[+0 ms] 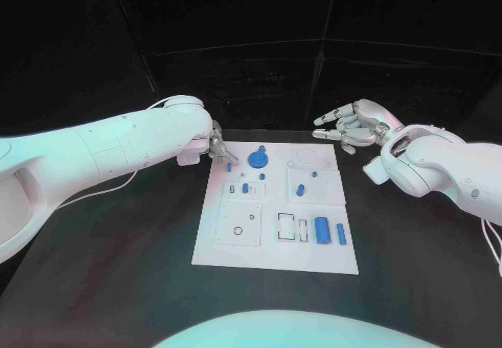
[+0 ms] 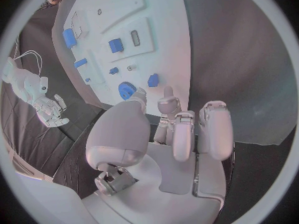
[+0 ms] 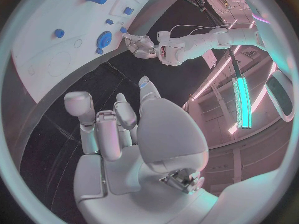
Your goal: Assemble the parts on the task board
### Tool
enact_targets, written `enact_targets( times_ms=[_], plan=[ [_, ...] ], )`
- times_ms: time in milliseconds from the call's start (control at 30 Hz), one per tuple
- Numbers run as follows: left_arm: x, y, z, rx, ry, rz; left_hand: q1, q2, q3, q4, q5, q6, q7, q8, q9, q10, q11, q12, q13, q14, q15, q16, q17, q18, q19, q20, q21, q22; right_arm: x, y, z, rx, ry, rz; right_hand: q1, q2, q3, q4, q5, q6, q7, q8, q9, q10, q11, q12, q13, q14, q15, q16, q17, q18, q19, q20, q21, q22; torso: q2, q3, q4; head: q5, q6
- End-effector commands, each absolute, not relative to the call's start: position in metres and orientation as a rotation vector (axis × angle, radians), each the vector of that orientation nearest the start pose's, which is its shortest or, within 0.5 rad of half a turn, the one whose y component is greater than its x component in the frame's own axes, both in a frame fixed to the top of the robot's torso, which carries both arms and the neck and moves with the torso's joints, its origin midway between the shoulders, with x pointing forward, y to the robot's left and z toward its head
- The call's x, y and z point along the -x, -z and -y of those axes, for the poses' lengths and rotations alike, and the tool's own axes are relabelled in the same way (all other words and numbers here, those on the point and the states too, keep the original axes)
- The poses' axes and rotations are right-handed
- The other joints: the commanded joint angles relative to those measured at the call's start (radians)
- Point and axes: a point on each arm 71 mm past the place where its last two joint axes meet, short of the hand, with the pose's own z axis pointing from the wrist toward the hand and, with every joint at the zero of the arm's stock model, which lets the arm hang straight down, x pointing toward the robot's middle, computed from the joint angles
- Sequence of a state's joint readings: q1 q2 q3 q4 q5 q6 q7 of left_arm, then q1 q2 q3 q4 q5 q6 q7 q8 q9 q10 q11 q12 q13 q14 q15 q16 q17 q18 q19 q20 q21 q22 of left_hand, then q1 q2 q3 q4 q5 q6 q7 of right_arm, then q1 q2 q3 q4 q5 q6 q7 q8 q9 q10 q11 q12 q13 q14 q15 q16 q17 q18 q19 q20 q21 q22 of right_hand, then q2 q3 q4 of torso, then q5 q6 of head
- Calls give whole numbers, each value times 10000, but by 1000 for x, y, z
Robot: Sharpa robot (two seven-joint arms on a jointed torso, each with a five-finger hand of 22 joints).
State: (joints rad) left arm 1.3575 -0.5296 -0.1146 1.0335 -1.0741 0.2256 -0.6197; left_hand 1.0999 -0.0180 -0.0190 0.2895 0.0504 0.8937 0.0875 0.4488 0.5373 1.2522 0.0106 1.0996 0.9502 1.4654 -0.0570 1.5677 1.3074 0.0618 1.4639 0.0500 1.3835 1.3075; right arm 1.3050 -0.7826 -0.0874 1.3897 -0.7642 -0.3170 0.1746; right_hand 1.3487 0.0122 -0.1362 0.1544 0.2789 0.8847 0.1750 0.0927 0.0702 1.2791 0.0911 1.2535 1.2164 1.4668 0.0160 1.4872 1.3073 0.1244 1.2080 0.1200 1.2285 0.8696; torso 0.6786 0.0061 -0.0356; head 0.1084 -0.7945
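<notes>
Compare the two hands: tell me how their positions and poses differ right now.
The left hand sits at the task board's far left corner, close to the blue parts; the right hand hangs off the board, past its far right corner. The left hand's fingers point toward the board; the right hand's fingers are spread, pointing away from its arm. Both hold nothing.

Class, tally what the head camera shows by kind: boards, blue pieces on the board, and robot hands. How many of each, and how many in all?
white flat task board: 1
small blue parts on the board: 9
silver many-fingered hands: 2, the left hand and the right hand
Total: 12
</notes>
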Motion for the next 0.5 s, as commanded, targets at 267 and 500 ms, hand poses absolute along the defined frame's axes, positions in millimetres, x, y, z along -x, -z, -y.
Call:
enact_targets(
  times_ms=[267, 500],
  plan=[
    [-573, 192, -206, 2361, 1065, -22839, 64, 138, -141, -14, 13, 158, -34, -5, -68, 58, -16, 100, 33, 1054, 16, 31, 2634, -61, 66, 31, 87, 219, -522, 151, 206, -3314, -10961, -16163, -71, 37, -63, -7, 30, 7, 32, 18, -15, -43, 2, 4, 8, 641, -29, -35, 994, 60, -46, 1, -57, -11, 0, 11, 2, 19, -26],
    [-573, 193, -206, 2239, 923, -23070, 355, 261, -194, -88, 15, 292, -72, 29, -156, 76, -50, 128, 40, 1054, -12, 31, 2634, -61, 65, 8, 90, 236, -522, 151, 206, -3309, -10966, -16176, -62, 49, -68, -6, 45, 6, 31, 18, -14, -42, 2, 8, 9, 642, -29, -35, 996, 58, -40, 1, -54, -4, -6, 9, -3, 27, -53]
  ],
)
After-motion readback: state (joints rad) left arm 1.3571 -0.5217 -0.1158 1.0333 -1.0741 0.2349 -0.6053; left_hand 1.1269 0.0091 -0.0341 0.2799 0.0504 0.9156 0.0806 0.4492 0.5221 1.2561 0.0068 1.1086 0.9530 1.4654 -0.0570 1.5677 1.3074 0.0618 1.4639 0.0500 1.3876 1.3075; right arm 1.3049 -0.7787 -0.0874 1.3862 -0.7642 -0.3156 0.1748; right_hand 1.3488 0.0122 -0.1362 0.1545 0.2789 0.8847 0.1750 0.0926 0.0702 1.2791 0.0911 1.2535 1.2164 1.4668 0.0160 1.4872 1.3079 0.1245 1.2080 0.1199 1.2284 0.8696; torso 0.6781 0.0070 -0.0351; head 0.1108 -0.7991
